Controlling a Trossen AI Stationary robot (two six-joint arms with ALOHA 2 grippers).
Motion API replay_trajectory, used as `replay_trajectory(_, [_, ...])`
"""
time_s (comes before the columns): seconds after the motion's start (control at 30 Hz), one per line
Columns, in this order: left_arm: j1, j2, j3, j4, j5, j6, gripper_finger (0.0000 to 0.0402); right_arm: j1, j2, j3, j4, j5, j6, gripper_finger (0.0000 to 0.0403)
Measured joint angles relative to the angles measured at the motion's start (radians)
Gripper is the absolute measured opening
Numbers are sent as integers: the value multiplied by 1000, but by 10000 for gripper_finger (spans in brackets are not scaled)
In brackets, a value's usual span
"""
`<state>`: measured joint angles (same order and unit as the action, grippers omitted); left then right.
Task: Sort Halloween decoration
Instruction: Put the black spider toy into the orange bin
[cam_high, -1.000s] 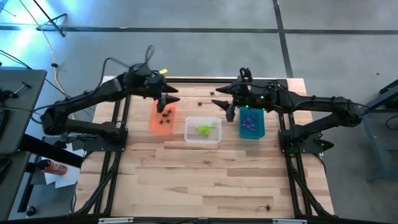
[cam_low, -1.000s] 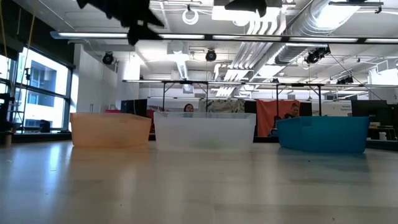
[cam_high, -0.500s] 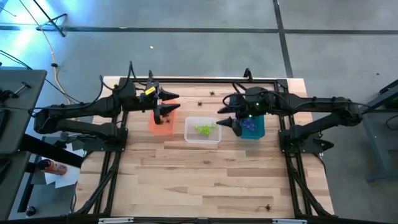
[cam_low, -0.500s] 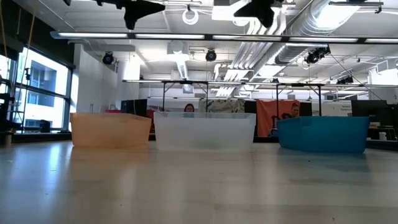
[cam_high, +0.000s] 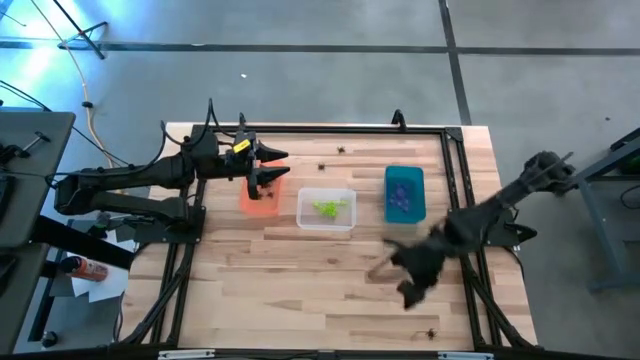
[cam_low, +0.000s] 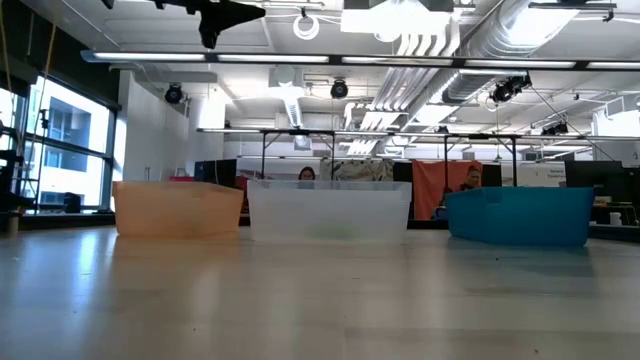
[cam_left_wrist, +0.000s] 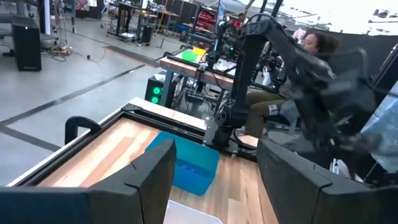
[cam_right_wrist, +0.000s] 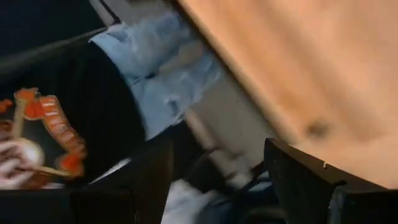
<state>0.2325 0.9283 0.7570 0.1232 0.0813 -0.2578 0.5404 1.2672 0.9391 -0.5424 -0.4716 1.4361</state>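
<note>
closest to the table's front edge, a small dark trinket (cam_high: 432, 331) is lying loose on the bare wood, and the right gripper (cam_high: 405, 283) is hanging blurred just behind it, over the right front part of the table (cam_high: 300, 290). its jaws are standing wide apart with nothing between them. the risk here, as a judgement, is speed: an arm travelling fast this near the wood could knock the tiny piece off the edge, or close beside it rather than around it.

further back, the three bins are sitting in a row. lime green pieces (cam_high: 328, 207) are lying in the clear bin (cam_high: 326, 226), purple ones (cam_high: 402, 198) in the teal bin (cam_high: 404, 177), and the orange bin (cam_high: 258, 203) is partly hidden under the left gripper (cam_high: 265, 182). that gripper is hovering over the orange bin, jaws spread and holding nothing, touching nothing that can be seen.

nearest the far edge, two more dark specks (cam_high: 341, 150) are resting on the wood, seemingly unsorted. being so small, they could slip from the fingertips or be nudged off the back.
</note>
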Motion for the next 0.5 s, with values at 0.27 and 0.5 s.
replay_trajectory(0.27, [0, 0, 0, -3, 0, 32, 213, 290, 215, -58, 276, 1, 690, 248])
replay_trajectory(0.5, [0, 0, 0, -3, 0, 33, 213, 338, 385, -51, 231, 8, 851, 248])
